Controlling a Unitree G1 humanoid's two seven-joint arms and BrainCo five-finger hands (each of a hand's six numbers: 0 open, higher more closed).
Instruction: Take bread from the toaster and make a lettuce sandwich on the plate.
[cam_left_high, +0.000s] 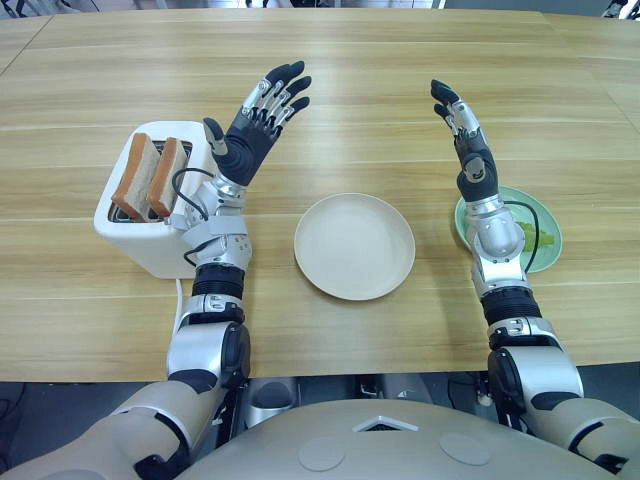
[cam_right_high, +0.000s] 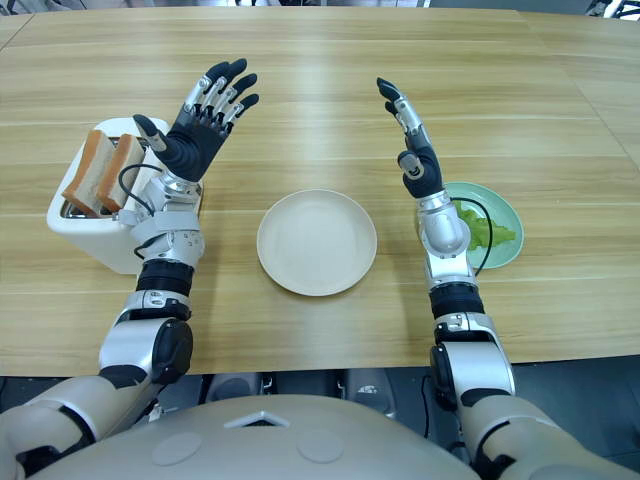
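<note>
Two bread slices (cam_left_high: 148, 178) upright in toaster (cam_left_high: 150, 250), just left of and below left hand (cam_left_high: 255, 130) fingers (cam_left_high: 282, 88), spread, empty. Right hand (cam_left_high: 470, 150) fingers spread too, lettuce (cam_right_high: 490, 232) behind wrist. Plate (cam_left_high: 354, 246) between hands. Risk: both slices pinched together, toaster dragged.

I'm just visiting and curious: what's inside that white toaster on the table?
Two slices of bread stand side by side in the toaster, with their upper parts sticking out of the slots. Their lower parts are hidden inside the housing, so how deep they sit cannot be seen.
</note>
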